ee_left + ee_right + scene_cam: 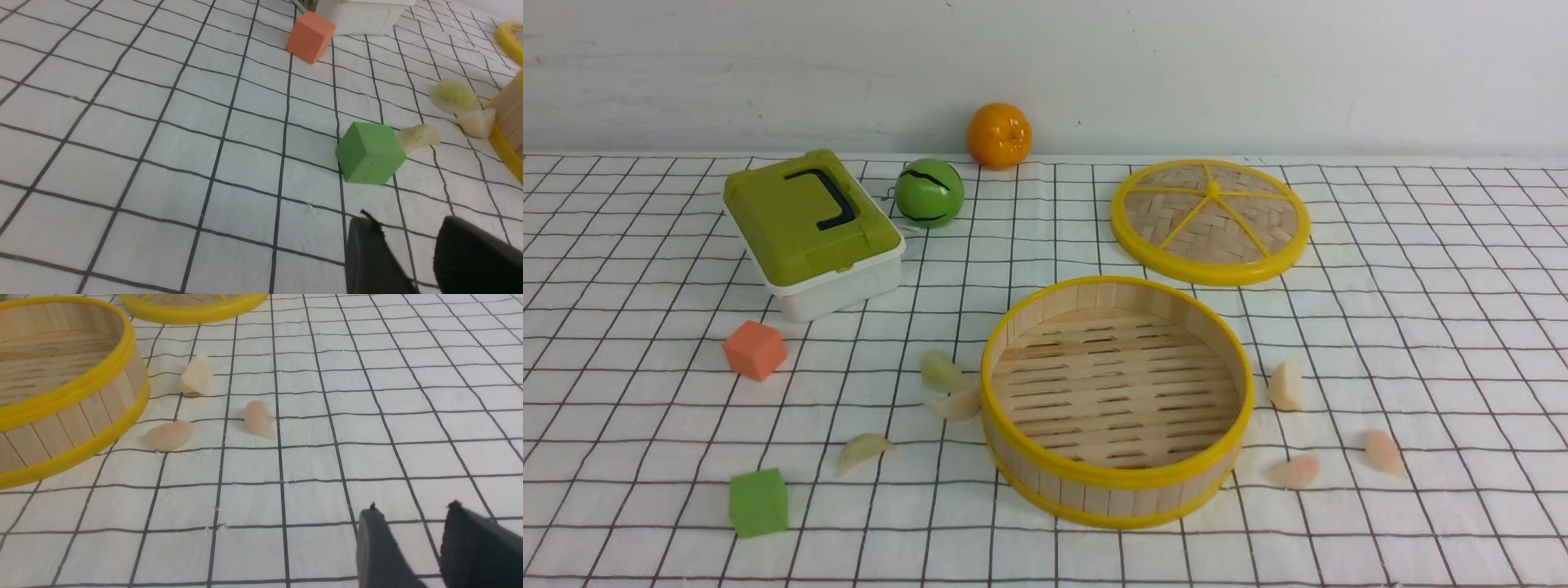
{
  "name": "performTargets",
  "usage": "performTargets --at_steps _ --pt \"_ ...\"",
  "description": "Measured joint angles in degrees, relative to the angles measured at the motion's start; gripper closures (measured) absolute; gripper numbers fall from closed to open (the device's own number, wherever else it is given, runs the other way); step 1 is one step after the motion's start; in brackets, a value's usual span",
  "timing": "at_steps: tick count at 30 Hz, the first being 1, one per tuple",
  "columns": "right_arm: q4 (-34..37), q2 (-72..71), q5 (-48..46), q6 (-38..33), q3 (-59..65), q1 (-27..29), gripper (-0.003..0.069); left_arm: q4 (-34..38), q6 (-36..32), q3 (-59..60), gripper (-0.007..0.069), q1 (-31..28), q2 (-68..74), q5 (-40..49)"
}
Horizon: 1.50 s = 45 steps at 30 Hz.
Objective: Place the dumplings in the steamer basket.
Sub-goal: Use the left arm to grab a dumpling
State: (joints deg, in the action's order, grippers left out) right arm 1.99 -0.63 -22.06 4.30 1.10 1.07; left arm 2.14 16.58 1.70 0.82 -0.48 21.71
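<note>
The steamer basket (1119,482) sits near the middle of the worktop (645,474), its slatted floor bare. The dumplings lie outside it, three on each side. To its left, a cream dumpling (957,403) is right by the wall, with a green dumpling (942,370) just behind; another green dumpling (863,451) lies farther left. To its right are a second cream dumpling (1286,385) and two pinkish ones—the nearer to the basket (1295,471) and the farther out (1384,452). The left fingers (367,253) stand apart with nothing between them; the right fingers (382,547) are likewise parted and empty. An orange cube (755,350) and a green cube (759,503) rest at left, the woven lid (1213,220) behind the basket.
</note>
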Motion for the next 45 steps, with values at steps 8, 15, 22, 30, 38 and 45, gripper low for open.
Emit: performTargets --at_steps 8,15,22,30,38,45 --pt "0.0 0.0 0.0 0.0 0.0 0.0 0.0421 0.0 0.0 0.0 0.0386 0.0 0.0 0.0" --pt "0.0 0.0 0.0 0.0 0.0 0.0 0.0421 0.0 0.0 0.0 0.0386 0.0 0.0 0.0" --pt "0.0 0.0 0.0 0.0 0.0 0.0 0.0421 -0.1 -0.1 0.0 0.0386 0.0 0.0 0.0" --pt "0.0 0.0 0.0 0.0 0.0 0.0 0.0421 -3.2 -0.6 0.0 0.0386 0.0 0.0 0.0" --pt "0.0 0.0 0.0 0.0 0.0 0.0 0.0421 -3.4 -0.6 0.0 0.0386 0.1 0.0 0.0" --pt "-0.2 0.0 0.2 0.0 0.0 0.0 0.0420 -3.2 -0.6 0.0 0.0386 0.1 0.0 -2.9"
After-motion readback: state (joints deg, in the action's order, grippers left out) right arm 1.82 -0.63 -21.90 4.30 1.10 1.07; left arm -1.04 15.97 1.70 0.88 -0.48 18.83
